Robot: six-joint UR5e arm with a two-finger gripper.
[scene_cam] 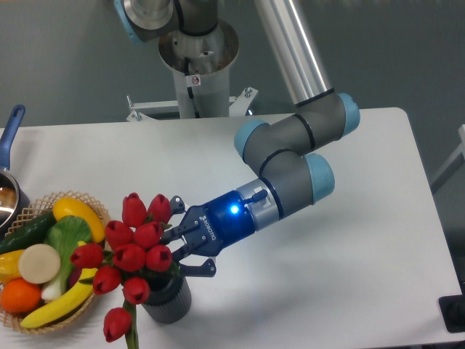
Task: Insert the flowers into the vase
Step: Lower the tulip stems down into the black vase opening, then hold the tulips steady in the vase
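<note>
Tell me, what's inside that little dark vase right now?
The red flowers sit over the vase, their stems seeming to run down into its mouth. The blooms and gripper cover the opening, so how deep the stems go cannot be seen.

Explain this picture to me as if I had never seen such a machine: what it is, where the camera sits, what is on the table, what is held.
This is a jointed robot arm on a white table, seen by one fixed camera looking down from the front. Its end effector, a two-finger clamp with a blue light behind it, grips the flowers, a bunch of red tulips, by their stems. The stems reach into the vase, a dark ribbed cylinder. At the left stands a wicker basket of fruit and vegetables, and a pot with a blue handle at the edge.
</note>
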